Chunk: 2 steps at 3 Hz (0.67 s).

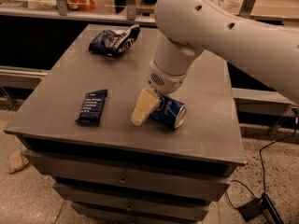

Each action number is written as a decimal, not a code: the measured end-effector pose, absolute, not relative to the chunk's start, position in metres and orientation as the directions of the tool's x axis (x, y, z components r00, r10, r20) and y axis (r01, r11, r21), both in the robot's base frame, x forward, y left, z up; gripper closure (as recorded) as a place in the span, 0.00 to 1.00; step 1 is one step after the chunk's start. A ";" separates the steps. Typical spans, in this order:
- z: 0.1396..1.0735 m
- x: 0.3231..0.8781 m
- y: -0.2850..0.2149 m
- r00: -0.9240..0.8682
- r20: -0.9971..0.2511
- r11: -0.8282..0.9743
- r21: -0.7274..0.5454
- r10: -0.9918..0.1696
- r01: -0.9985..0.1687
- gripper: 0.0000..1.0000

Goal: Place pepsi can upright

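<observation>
Blue pepsi can [169, 112] lies on its side on grey table [60, 101], contents unseen; gripper [144, 108] rests against it, grasp cannot be told.

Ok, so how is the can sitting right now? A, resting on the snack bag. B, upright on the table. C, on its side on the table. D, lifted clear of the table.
C: the can lies on its side on the table, one silver end facing the front right, with the tool down at its left end.
</observation>
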<state>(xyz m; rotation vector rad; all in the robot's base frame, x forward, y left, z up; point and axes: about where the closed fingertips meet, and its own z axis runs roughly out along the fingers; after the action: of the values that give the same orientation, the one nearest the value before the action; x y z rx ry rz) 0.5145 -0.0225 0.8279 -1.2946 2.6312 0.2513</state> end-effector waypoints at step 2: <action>0.855 0.527 -0.028 -0.529 -0.299 0.558 -0.013 -0.794 -0.830 0.72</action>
<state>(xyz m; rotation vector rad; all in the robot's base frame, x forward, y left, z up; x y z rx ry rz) 0.5267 -0.0285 0.8548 -1.3482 2.5238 0.1890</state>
